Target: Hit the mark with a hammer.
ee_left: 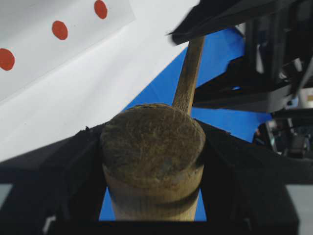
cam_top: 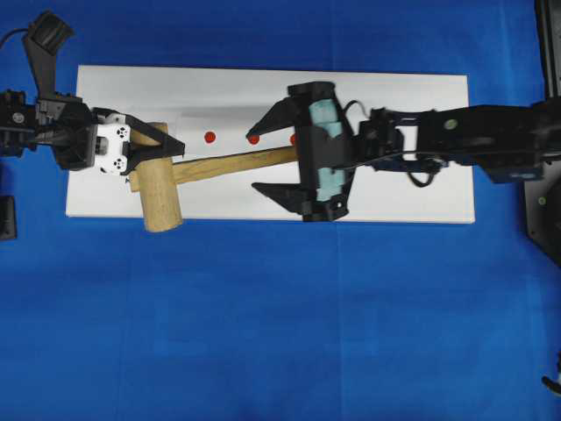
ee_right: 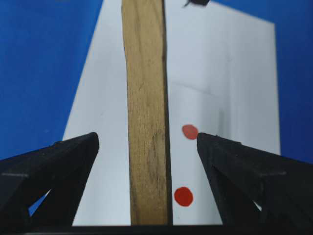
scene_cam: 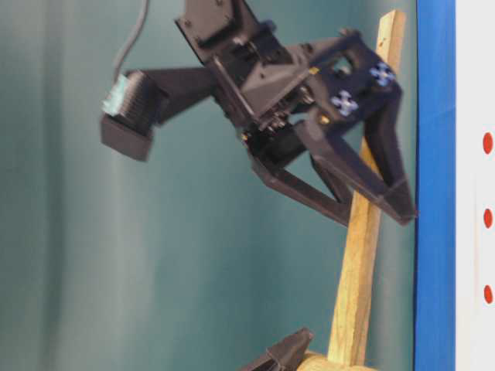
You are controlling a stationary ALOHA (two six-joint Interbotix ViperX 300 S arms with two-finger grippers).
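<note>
Your left gripper (cam_top: 145, 147) clamps the mallet (cam_top: 162, 197) head; your right gripper (cam_top: 267, 158) gapes wide, straddling its handle untouched.

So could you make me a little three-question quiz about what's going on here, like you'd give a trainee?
1. True or false: the left gripper is shut on the head of the wooden mallet.
2. Multiple choice: where does the mallet handle sit relative to the right gripper? A) between its open fingers, ungripped; B) clamped tight by them; C) far off to one side.
3. Short answer: what color are the dots on the white board?

Key:
1. True; the wrist view shows the head wedged between the fingers.
2. A; there is a clear gap on both sides of the handle.
3. Red.
</note>
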